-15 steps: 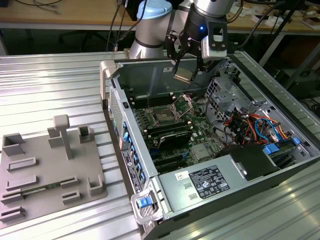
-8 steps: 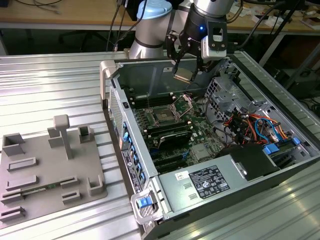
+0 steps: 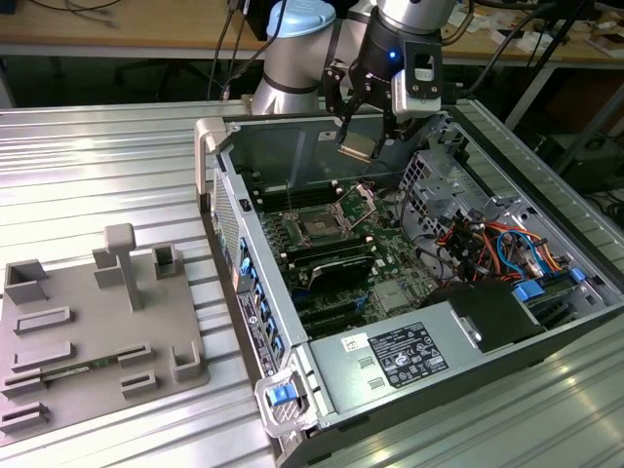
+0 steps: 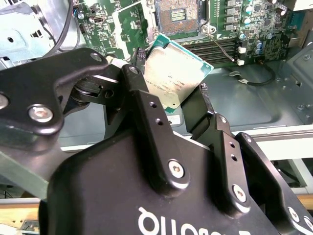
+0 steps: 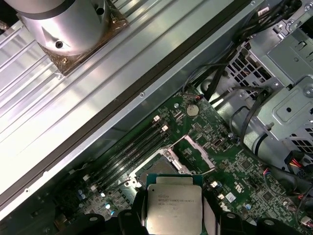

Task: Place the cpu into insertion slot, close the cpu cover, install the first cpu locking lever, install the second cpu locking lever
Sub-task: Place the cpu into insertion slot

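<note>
My gripper [image 3: 357, 139] is shut on the cpu [image 3: 356, 149], a flat silvery-tan chip, and holds it in the air above the open computer case. In both wrist views the cpu [image 4: 176, 78] [image 5: 174, 208] sits between the black fingers [image 4: 146, 112], gripped at two opposite edges. Below it on the green board lies the insertion slot [image 3: 320, 226] [image 4: 177, 14], square with a dark centre and bare. The cpu cover [image 3: 358, 201] [image 5: 190, 155] stands swung open beside the slot. In the first wrist view the cpu partly hides the slot [image 5: 149, 171].
Long black memory slots [image 3: 327, 258] flank the socket. A metal drive cage [image 3: 439, 185] and coloured cables [image 3: 492, 244] fill the exterior view's right of the case, with a power supply [image 3: 390, 356] in front. A grey fixture plate [image 3: 97, 331] lies outside on the exterior view's left.
</note>
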### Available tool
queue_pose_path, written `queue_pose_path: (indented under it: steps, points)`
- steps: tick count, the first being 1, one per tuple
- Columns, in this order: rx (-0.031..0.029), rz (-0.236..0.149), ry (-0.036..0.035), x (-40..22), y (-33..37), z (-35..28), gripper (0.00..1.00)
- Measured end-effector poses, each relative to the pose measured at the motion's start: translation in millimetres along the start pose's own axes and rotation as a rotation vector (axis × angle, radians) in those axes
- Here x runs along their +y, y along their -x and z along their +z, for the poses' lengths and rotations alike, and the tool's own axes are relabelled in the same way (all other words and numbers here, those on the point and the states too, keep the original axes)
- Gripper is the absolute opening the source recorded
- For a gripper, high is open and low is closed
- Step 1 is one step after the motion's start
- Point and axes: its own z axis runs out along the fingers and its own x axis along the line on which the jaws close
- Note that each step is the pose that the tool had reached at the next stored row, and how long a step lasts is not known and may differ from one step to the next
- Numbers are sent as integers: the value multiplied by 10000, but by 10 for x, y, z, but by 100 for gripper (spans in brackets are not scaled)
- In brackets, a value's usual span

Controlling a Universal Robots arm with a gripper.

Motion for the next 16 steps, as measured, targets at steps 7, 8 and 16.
queue_pose_path:
  steps: [7, 8, 16]
  points:
    - [-5, 49, 1, -3, -3, 1, 55]
    - [-5, 54, 1, -3, -3, 1, 55]
    - [-10, 106, 2, -7, -8, 2, 55]
